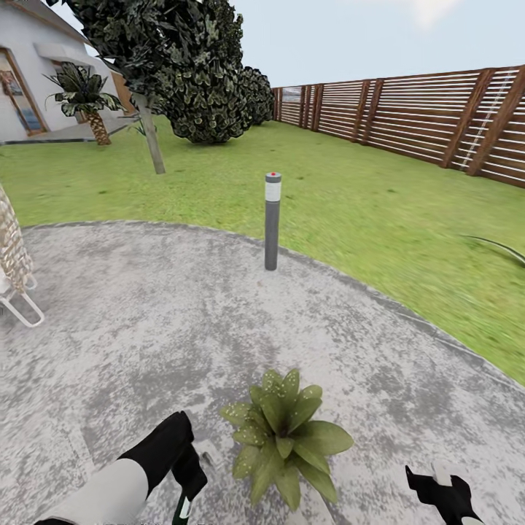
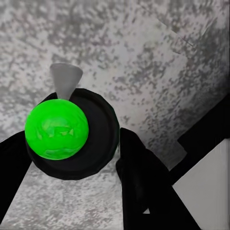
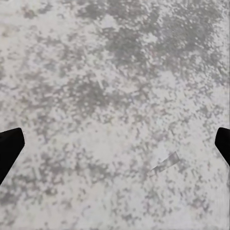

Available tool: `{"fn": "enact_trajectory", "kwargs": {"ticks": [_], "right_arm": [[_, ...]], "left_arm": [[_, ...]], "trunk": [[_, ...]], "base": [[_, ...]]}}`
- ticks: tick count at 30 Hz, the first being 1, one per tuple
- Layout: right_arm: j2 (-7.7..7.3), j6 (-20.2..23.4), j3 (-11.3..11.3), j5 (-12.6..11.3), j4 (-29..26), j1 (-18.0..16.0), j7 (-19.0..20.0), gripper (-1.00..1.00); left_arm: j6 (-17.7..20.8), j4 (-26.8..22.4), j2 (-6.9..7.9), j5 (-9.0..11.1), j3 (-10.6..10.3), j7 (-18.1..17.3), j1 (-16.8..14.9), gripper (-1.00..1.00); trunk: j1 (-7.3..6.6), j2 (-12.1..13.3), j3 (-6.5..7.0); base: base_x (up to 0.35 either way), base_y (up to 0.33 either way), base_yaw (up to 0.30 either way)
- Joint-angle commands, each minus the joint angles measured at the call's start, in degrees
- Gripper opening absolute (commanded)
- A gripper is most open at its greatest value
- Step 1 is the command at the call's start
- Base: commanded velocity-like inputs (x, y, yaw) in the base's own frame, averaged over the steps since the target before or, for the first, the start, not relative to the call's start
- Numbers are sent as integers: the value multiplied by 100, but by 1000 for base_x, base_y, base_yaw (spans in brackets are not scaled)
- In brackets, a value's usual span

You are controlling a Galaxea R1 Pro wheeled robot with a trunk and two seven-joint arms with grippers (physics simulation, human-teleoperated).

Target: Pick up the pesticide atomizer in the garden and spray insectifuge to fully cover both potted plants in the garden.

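My left gripper [image 2: 72, 160] is shut on the pesticide atomizer [image 2: 98, 129], a dark round bottle with a bright green top and a grey cone nozzle, held over the grey patio. In the head view the left gripper [image 1: 188, 472] hangs just left of a potted plant [image 1: 284, 436], a low rosette of pointed green leaves. Fine whitish specks of insectifuge [image 1: 239, 414] dot its leaves. The pot is hidden under the leaves. To the plant's right, my right gripper [image 1: 443, 490] is open and holds nothing. Its fingertips [image 3: 9, 146] stand wide apart above bare stone.
A tall grey post [image 1: 272, 222] with a red-dotted cap stands at the patio's [image 1: 146, 328] far edge. A wicker seat [image 1: 14, 271] is at the left. Grass, a tree [image 1: 182, 65], a palm [image 1: 86, 95] and the slatted wooden fence [image 1: 437, 117] lie beyond.
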Motion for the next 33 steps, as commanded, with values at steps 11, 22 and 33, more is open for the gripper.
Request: {"fn": "enact_trajectory", "kwargs": {"ticks": [11,22,33], "right_arm": [[2,-22,-49,15,1,-5,47,100],[2,-23,-49,15,1,-6,47,100],[28,-23,-40,15,1,-3,56,100]], "left_arm": [[5,-14,0,-46,87,-28,-2,-100],[22,-159,0,-46,68,-58,-8,-100],[101,-647,58,-130,16,-985,-130,-100]], "trunk": [[-1,-2,-5],[-1,-2,-5],[-1,-2,-5]], "base": [[1,-6,188],[-11,-217,87],[-41,-30,74]]}}
